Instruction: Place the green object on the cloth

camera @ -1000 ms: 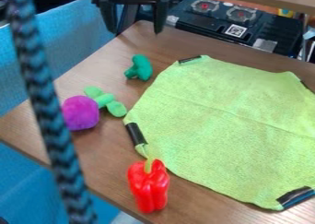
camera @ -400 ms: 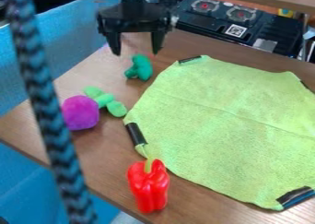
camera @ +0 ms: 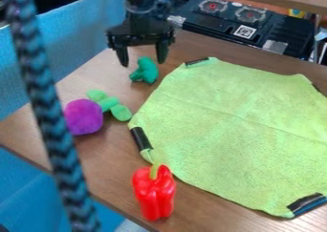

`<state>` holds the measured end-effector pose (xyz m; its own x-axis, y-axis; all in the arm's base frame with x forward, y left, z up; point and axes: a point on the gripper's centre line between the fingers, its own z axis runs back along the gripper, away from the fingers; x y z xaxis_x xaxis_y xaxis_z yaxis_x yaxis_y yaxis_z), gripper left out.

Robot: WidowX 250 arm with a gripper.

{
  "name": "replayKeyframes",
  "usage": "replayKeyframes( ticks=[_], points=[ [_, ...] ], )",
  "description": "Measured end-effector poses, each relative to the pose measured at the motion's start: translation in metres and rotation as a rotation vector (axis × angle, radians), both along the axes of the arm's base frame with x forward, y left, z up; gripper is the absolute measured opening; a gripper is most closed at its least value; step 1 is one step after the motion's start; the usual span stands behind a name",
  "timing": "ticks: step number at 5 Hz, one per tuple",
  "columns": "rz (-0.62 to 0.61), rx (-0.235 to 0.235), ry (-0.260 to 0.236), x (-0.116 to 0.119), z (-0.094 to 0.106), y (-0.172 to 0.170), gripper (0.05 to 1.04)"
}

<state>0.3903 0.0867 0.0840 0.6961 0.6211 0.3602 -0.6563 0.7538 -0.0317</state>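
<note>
Gripper point(camera: 142, 63) is just past the cloth's far left corner, fingers spread apart with nothing clamped in them. Compared with the earlier frames it's come down a good bit and nearer to the camera, while everything lying on the table looks like it hasn't budged.

OK, so going left to right, using the cloth point(camera: 236, 131) as the landmark. Furthest left of it there's a braided cord point(camera: 43, 102) running top to bottom in front of the view, with some blue fabric point(camera: 73, 35) behind it. Next comes a purple plush thing with green leaves point(camera: 83, 117), sitting off the cloth's left side, leaves pointing towards it.

Then the green object point(camera: 148, 71), on the bare wood just beside the cloth's far left edge, so not on it yet. It's right below the gripper, and its top shows between the two fingertips. Can't tell from this angle if they touch it.

Red pepper point(camera: 154, 193) is off the near left edge, stem end close to the cloth. Cloth itself is spread out pretty flat, with black strips point(camera: 141, 138) on its edges. Beyond its far side is a black toy stove point(camera: 246, 28).
</note>
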Motion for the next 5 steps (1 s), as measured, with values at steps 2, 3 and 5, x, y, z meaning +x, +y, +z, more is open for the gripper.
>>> replayKeyframes(
  ticks=[2,3,5],
  points=[
    [0.062,-0.003,-0.013,0.027,-0.008,0.009,0.999],
    [0.086,0.002,-0.023,0.036,-0.01,0.013,0.999],
    [0.14,0.035,0.031,0.045,-0.035,0.023,0.999]
  ],
)
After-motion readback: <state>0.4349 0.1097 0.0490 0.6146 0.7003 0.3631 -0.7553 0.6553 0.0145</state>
